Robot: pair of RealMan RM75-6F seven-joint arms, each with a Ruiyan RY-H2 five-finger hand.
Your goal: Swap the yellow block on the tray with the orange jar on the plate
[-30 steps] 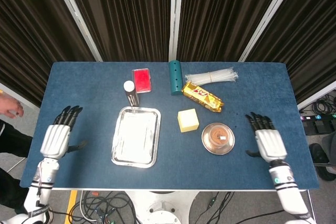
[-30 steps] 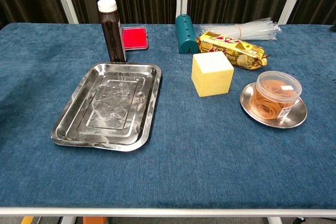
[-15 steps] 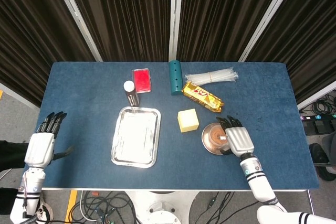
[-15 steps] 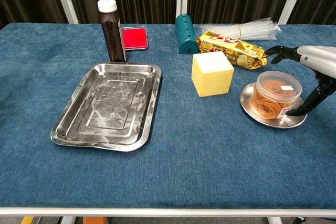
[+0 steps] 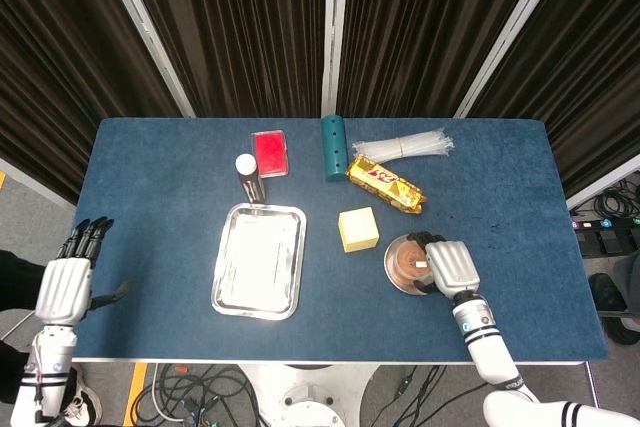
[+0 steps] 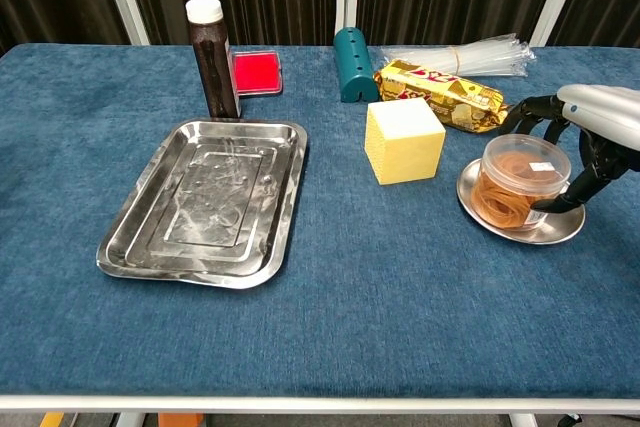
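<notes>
The yellow block (image 5: 358, 229) (image 6: 403, 140) stands on the blue table between the tray and the plate. The steel tray (image 5: 259, 260) (image 6: 215, 197) has nothing in it. On the small metal plate (image 5: 393, 277) (image 6: 520, 237) sits the orange jar (image 5: 409, 261) (image 6: 515, 187), clear plastic with a lid. My right hand (image 5: 452, 265) (image 6: 590, 127) wraps the jar from its right side, fingers curled behind it and thumb against its front. My left hand (image 5: 62, 287) hangs off the table's left edge with fingers apart, holding nothing; the chest view does not show it.
A dark bottle with a white cap (image 5: 247, 175) (image 6: 212, 57) stands just behind the tray, a red box (image 5: 271, 153) (image 6: 255, 72) beyond it. A teal cylinder (image 5: 334, 147) (image 6: 353, 64), a gold snack packet (image 5: 385, 184) (image 6: 436, 93) and a clear straw bundle (image 5: 403, 145) (image 6: 460, 52) lie behind the block.
My right hand came in from the right edge to the plate and closed its fingers around the orange jar. My left hand drew back off the table's left side.
</notes>
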